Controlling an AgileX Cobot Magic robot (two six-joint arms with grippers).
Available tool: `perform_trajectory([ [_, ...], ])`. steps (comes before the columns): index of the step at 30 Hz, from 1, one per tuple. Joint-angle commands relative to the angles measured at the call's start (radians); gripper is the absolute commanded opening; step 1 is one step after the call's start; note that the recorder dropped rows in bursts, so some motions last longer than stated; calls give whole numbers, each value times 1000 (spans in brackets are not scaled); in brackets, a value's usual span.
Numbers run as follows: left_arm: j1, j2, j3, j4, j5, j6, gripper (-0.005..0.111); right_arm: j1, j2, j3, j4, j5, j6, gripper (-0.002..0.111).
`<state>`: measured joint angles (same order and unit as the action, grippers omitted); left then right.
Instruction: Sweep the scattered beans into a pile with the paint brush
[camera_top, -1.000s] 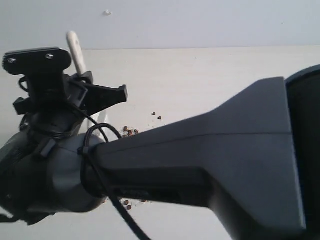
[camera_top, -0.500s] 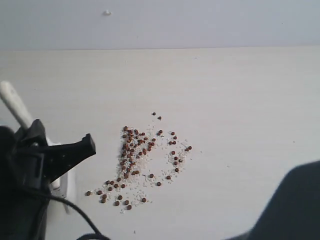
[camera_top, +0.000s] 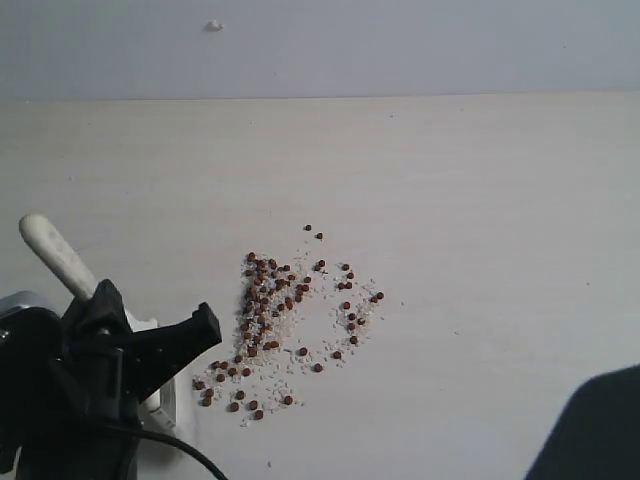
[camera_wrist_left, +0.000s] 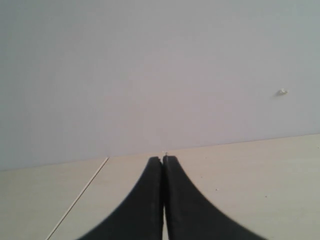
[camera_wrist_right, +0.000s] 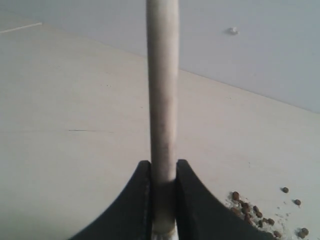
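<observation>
Right gripper (camera_wrist_right: 163, 172) clamped on paint brush (camera_wrist_right: 162, 90) handle, beans (camera_top: 270, 320) scattered loosely on table (camera_top: 480, 200) nearby, left gripper (camera_wrist_left: 163, 161) closed, empty.

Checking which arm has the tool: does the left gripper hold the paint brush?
No, the left gripper is shut on nothing, while the paint brush stands clamped in the right gripper.

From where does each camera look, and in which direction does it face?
Exterior: raised, facing the wall, looking down on the beans; right jaws holding the paint brush show lower left.
Left wrist: raised over the table, facing the wall; shut left jaws.
Right wrist: behind its jaws, looking along the brush handle.
Shared by exterior and right wrist: beans, brush.
</observation>
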<state>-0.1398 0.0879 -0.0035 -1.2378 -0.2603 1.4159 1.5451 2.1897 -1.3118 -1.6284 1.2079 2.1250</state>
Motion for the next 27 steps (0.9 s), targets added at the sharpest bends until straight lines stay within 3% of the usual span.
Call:
perform_trajectory([
  [1, 1, -6, 4, -2, -1, -2, 0, -52, -11, 18, -4, 13, 5, 0],
  [10, 1, -6, 4, -2, -1, -2, 0, -129, -11, 18, 10, 13, 5, 0],
  [18, 1, -6, 4, -2, -1, -2, 0, -127, -50, 18, -46, 13, -22, 0],
  [23, 1, -6, 4, -2, -1, -2, 0, -128, -165, 18, -116, -225, -232, 0],
  [27, 1, -6, 4, -2, -1, -2, 0, -196, -302, 18, -106, -448, -483, 0],
])
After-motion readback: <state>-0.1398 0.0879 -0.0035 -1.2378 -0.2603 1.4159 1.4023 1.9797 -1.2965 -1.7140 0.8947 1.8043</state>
